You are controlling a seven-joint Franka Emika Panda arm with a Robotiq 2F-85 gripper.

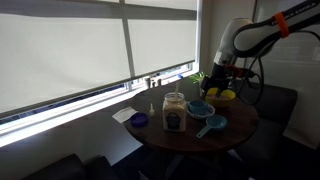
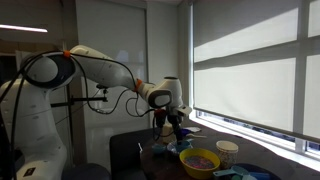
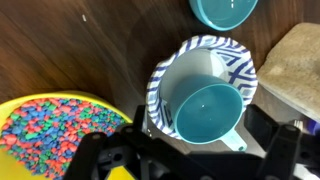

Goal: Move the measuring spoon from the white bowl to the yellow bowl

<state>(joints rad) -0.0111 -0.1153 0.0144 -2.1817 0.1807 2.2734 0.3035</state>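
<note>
In the wrist view a small white bowl [image 3: 170, 75] with a blue-patterned rim sits on the dark wooden table. The light-blue measuring spoon [image 3: 208, 112] lies inside it, cup up, with its short handle pointing toward the gripper. My gripper [image 3: 192, 152] hovers above the bowl's near edge. It is open, with the dark fingers spread to either side, and holds nothing. The yellow bowl [image 3: 20, 108], full of small colourful pieces, is just left of the white bowl. In both exterior views the gripper [image 1: 222, 80] [image 2: 170, 125] hangs over the yellow bowl's [image 1: 227, 96] [image 2: 200, 160] side of the table.
A second teal scoop [image 3: 222, 10] lies beyond the white bowl; it also shows in an exterior view [image 1: 210, 125]. A clear jar with pale contents [image 1: 174, 112] stands mid-table. A purple item [image 1: 139, 120] and white paper [image 1: 124, 114] lie near the window-side edge. A beige object [image 3: 295, 60] is at right.
</note>
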